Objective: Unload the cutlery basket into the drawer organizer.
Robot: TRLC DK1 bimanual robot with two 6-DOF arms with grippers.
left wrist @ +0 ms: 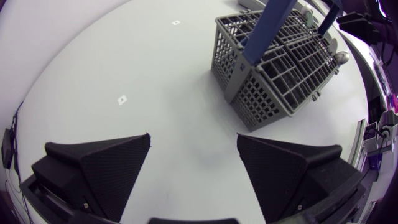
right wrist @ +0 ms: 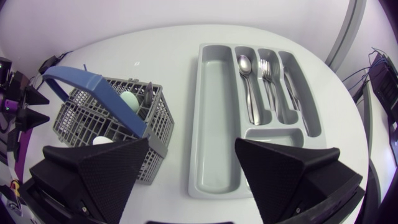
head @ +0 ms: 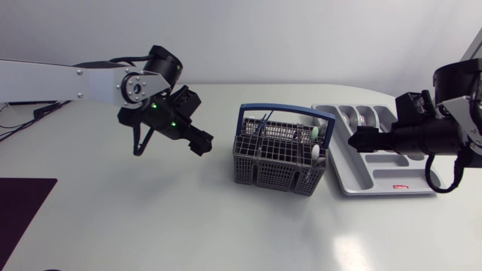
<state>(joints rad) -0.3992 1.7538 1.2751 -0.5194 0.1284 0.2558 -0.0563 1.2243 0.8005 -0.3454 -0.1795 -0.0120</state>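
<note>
Though label point(head: 397, 183) on organizer point(head: 351, 176) shows, txt unreadable.

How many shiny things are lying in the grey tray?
More than 3, in narrow slots of the grey plastic organizer tray: silver metal spoons, silver metal forks beside them, then what looks like a knife. More may be stacked underneath.

One basket point(head: 275, 169), one organizer point(right wrist: 214, 124), two grippers: left gripper point(left wrist: 194, 135), right gripper point(right wrist: 192, 139). The organizer holds spoons, forks and one knife point(right wrist: 291, 84); the basket shows one white and one pale green handle.
</note>
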